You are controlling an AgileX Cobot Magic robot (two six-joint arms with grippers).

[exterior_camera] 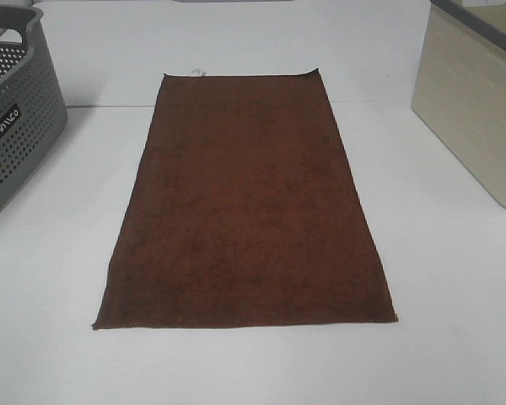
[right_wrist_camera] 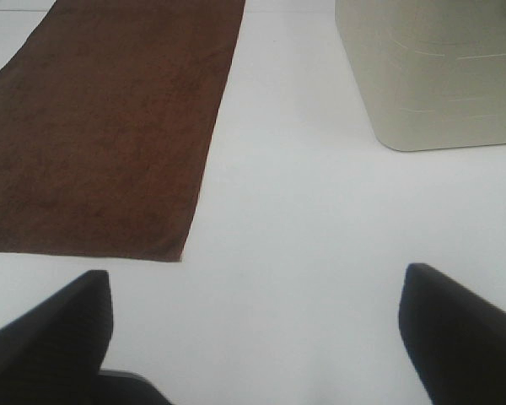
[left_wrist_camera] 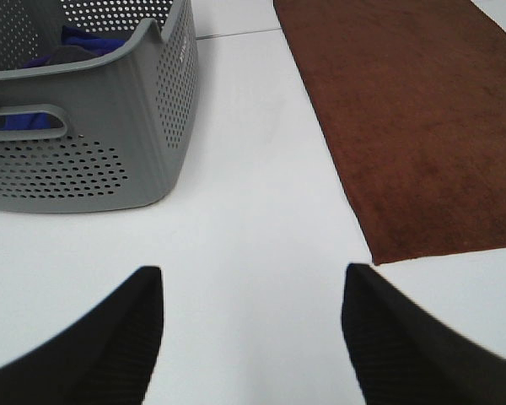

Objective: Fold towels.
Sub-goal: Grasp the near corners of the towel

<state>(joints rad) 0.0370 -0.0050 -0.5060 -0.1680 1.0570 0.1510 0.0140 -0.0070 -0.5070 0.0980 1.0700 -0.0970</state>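
With the left gripper (left_wrist_camera: pixel 253 283) and right gripper (right_wrist_camera: pixel 257 278) hovering, jaws apart and empty, the towel (exterior_camera: pixel 244 202) is lying flat just ahead between them, so each should be reaching for its nearest corner, pinching cleanly and lifting evenly.

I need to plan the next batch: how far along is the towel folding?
Done: the towel lies spread flat, full length, on the table. In hand: nothing; the left pincer and right pincer are open and empty, each just short of a near corner. Left: every fold; no fold shows in the cloth yet.
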